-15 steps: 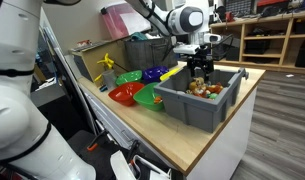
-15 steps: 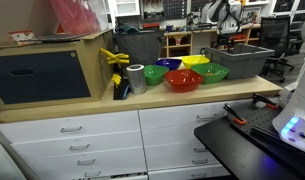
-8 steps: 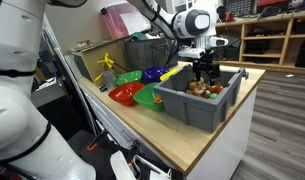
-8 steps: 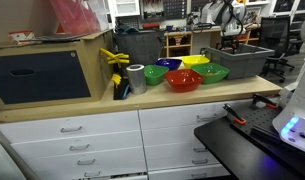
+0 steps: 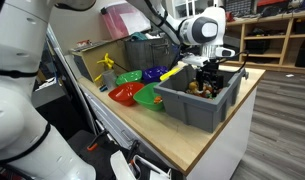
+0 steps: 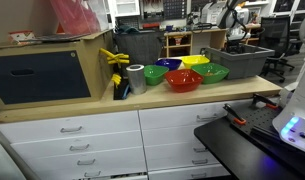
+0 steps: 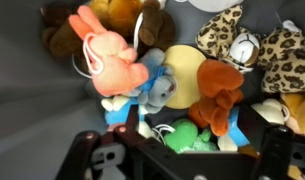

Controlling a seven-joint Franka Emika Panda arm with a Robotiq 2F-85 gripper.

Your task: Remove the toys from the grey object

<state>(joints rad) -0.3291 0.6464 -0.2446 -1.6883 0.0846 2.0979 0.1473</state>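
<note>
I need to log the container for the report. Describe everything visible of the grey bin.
The grey bin is a large rectangular tub, plastic by its look, with tall sloped walls and a rim. It stands upright at the end of the wooden counter, beside the green bowl. Soft toys lie piled inside, and the open end effector hangs over them.

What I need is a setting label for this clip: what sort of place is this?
Most likely a lab or workshop: a wooden-topped workbench over white drawers, open shelving stocked with gear behind it, and a grey bin on the bench.
</note>
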